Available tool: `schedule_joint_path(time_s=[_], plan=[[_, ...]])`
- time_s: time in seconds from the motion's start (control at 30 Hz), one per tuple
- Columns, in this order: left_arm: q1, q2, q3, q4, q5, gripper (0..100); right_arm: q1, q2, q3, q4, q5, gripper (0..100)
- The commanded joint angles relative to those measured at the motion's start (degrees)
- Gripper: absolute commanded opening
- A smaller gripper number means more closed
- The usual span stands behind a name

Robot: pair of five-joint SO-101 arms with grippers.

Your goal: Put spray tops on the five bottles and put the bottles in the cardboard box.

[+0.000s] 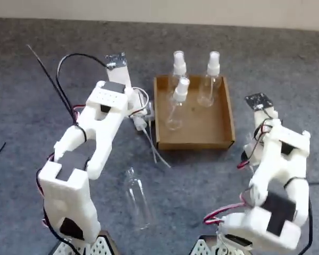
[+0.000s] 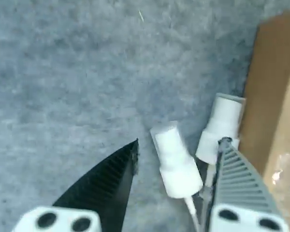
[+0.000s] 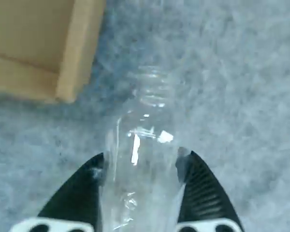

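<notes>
Three clear bottles with white spray tops (image 1: 182, 87) stand in the cardboard box (image 1: 223, 141). My left gripper (image 2: 180, 144) hangs open low over the carpet beside the box's left wall (image 2: 273, 87). One loose spray top (image 2: 173, 164) lies between its fingers, and a second spray top (image 2: 221, 126) lies by the grey finger against the box. In the high view this gripper (image 1: 140, 118) sits over both tops. My right gripper (image 3: 144, 155) is shut on an uncapped clear bottle (image 3: 145, 121) near the box's corner (image 3: 70, 92). Another uncapped bottle (image 1: 137, 197) lies on the carpet between the arms.
Grey carpet covers the whole floor. The right arm (image 1: 279, 159) stands just right of the box. Thin dip tubes (image 1: 157, 154) trail from the loose spray tops towards the lying bottle. Open carpet lies to the far left and behind the box.
</notes>
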Motion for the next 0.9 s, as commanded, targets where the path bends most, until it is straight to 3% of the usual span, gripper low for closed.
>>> schedule_joint_path(time_s=[0.0,0.33,0.57,0.73,0.87], plan=[[0.66,2.86,-3.47,0.18,0.7,18,0.84,3.12,-3.47,-3.82,-0.88,2.3],[-0.4,5.32,-4.09,0.53,0.09,13,0.92,5.49,-3.38,-4.79,-1.14,2.7],[-7.87,2.68,-4.35,0.7,-10.64,6,0.92,5.49,-3.38,-4.79,-1.14,6.2],[-10.51,-1.36,-6.55,5.19,-16.88,5,0.92,5.41,-3.3,-4.7,-1.14,17.0],[-10.86,-6.02,-12.18,9.67,-21.27,5,0.92,5.23,-3.82,-4.53,-1.23,17.5]])
